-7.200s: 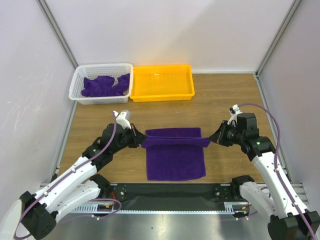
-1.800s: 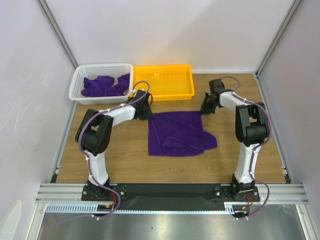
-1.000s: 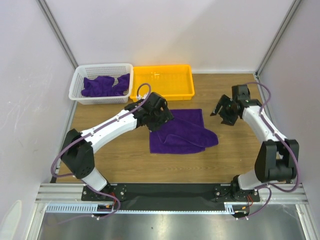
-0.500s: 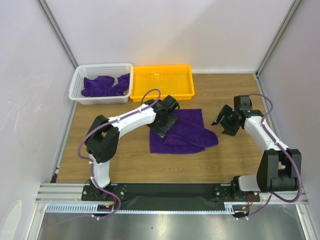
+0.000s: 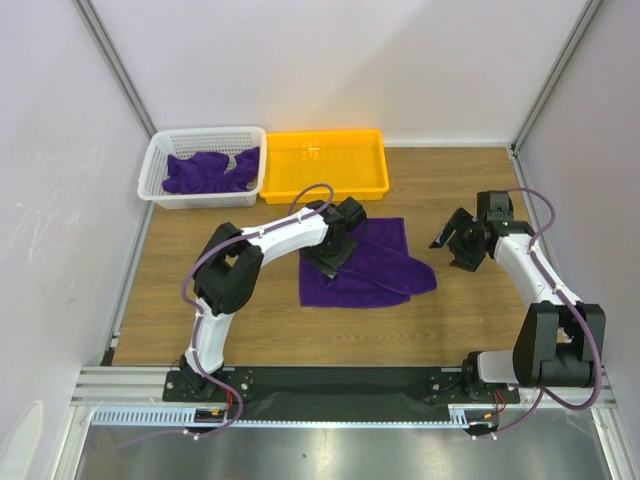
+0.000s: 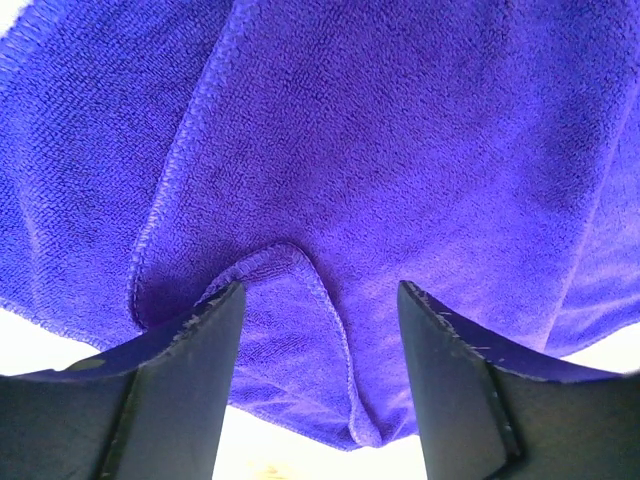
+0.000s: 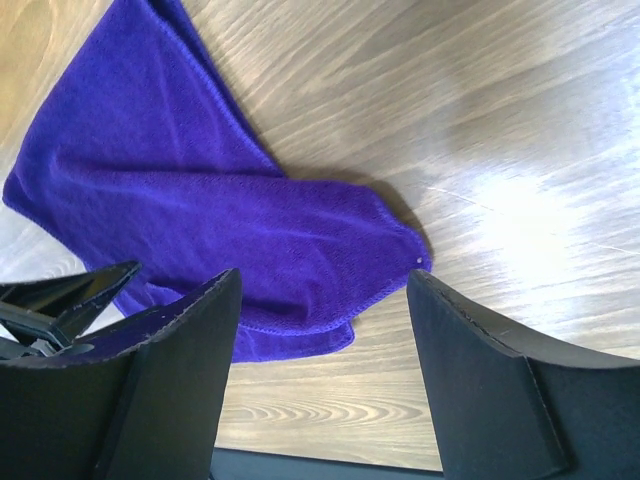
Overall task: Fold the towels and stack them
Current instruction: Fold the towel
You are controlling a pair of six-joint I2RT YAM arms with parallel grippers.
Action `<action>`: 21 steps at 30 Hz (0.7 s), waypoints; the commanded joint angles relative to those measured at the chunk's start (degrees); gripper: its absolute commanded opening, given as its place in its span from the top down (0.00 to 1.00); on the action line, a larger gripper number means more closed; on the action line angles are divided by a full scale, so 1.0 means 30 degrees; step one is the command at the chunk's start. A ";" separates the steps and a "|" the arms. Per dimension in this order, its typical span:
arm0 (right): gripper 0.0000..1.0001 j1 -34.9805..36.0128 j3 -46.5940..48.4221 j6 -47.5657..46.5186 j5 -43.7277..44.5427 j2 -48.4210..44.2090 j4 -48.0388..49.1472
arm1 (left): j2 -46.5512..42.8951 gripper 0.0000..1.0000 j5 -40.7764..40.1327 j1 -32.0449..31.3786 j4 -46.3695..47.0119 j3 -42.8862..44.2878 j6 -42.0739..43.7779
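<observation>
Top external view: a loosely folded towel (image 5: 375,265) lies mid-table. The left gripper (image 5: 328,258), jaws apart, sits on its nine-o'clock edge. The right gripper (image 5: 452,252) hovers spread and empty at three o'clock. Farther off, towels (image 5: 205,172) fill the basket (image 5: 160,160) at eleven o'clock.

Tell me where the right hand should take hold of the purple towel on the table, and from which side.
Probably best to take the towel by the corner that juts out on its right, coming in from the right with the right hand. That flap lies thin on the table with its edges free, while the middle is bunched in folds.
</observation>
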 commanded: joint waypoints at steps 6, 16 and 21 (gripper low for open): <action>0.28 -0.0298 -0.1078 0.0019 -0.0483 -0.0710 0.0137 | 0.0191 0.42 -0.0701 -0.0325 -0.0340 0.0019 -0.0888; 0.29 -0.0298 -0.2603 0.0313 -0.0865 -0.0973 0.0578 | 0.0425 0.53 -0.0468 -0.0471 -0.0456 -0.0363 -0.0772; 0.30 -0.0298 -0.3160 0.0546 -0.0864 -0.1120 0.0841 | 0.0338 0.68 -0.0349 -0.0501 -0.0691 -0.0626 -0.0772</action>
